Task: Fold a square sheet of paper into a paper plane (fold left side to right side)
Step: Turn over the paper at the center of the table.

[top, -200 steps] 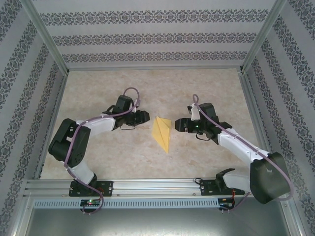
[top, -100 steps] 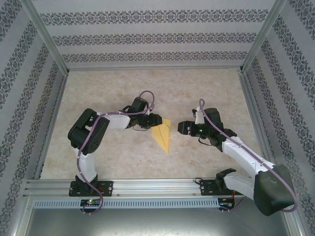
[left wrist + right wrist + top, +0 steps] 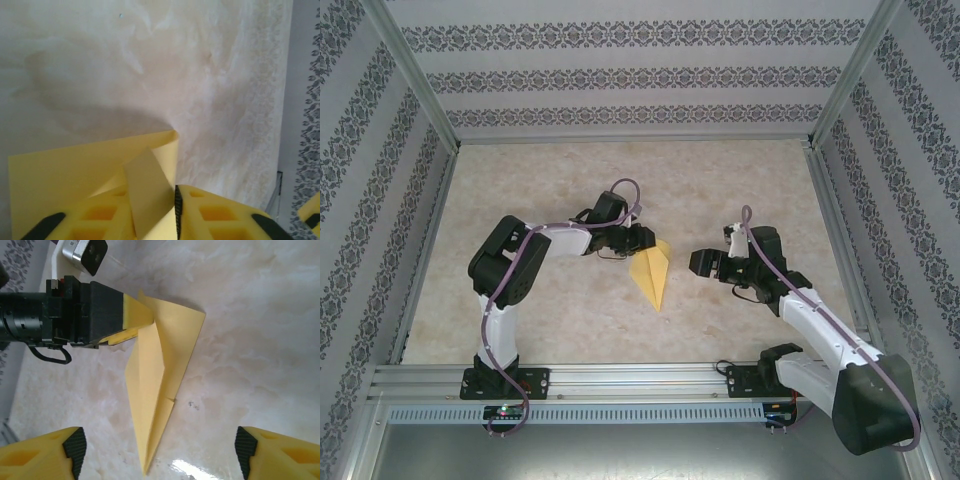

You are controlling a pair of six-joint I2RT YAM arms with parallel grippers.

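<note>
While my left gripper (image 3: 646,240) was pinched nearly shut on a raised flap of the paper plane (image 3: 155,375), whose point lay ahead between my right gripper's (image 3: 698,262) wide, empty fingers (image 3: 74,446), a careless pull might have torn the flap or undone the crease.

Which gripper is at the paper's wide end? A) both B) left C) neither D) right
B: the left gripper sits at the wide end of the paper with a flap between its fingers, while the right gripper hangs open, apart from the paper.
</note>
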